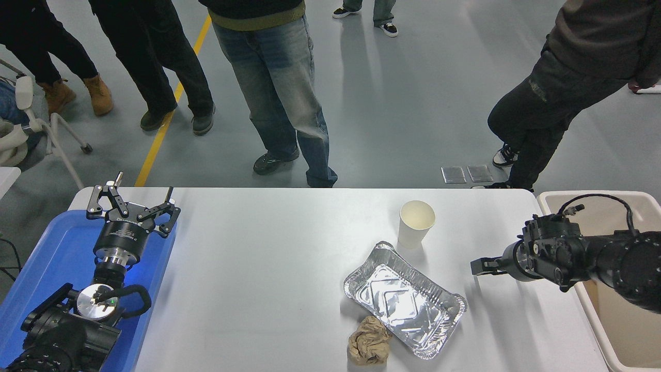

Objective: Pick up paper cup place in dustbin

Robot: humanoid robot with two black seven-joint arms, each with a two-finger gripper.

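The white paper cup [414, 225] stands upright on the white table [258, 268], toward the far right, just behind a foil tray. My right gripper [476, 268] reaches in from the right edge, low over the table. It points left and sits about a hand's width to the right of the cup and nearer to me, touching nothing. I see it edge-on. The beige dustbin [627, 330] stands off the table's right end, partly under my right arm. My left gripper [133, 205] is parked open over the blue tray at the lower left.
A silver foil tray [405, 299] lies in front of the cup, with a crumpled brown paper ball [369, 347] at its near corner. The blue tray [51, 248] fills the table's left end. Several people stand on the floor beyond the far edge.
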